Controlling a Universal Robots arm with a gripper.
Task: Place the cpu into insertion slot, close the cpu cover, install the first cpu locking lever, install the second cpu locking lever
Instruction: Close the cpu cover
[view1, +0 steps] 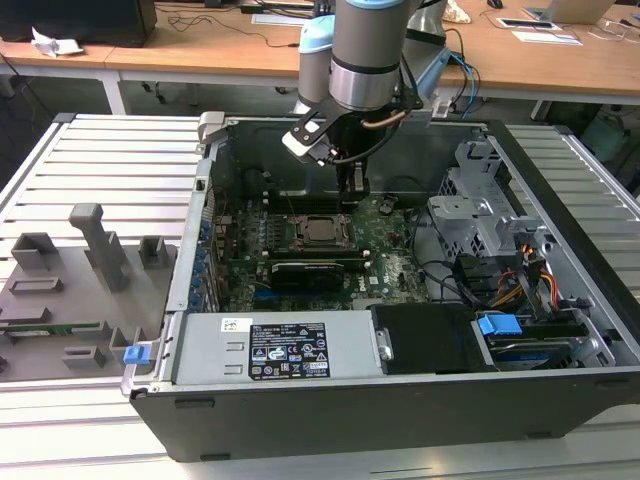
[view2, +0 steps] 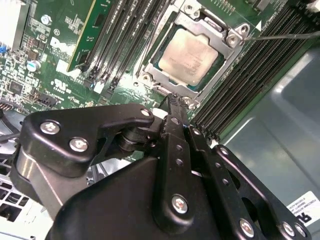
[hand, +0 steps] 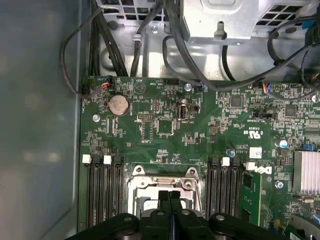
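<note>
The cpu (view2: 191, 56), a pale silvery square chip, lies in the insertion slot (view2: 143, 76) on the green motherboard; the exterior view shows the chip (view1: 322, 230) mid-board. The cpu cover (view2: 212, 28), a silvery frame plate, lies flat around the chip. A thin metal locking lever (view2: 285, 36) sticks out sideways from one socket corner. My gripper (view2: 173, 101) is shut with nothing between its fingers, its tip right at the socket's edge. In the first wrist view the joined fingers (hand: 164, 199) sit over the socket frame (hand: 162, 181). In the exterior view the gripper (view1: 349, 193) hangs just behind the socket.
Black memory slots (view2: 235, 95) flank the socket on both sides. A black expansion card (view1: 315, 272) lies in front of it. Cables and a metal drive cage (view1: 480, 215) fill the exterior view's right. The case walls enclose the board. A grey fixture tray (view1: 70, 290) sits outside, on the exterior view's left.
</note>
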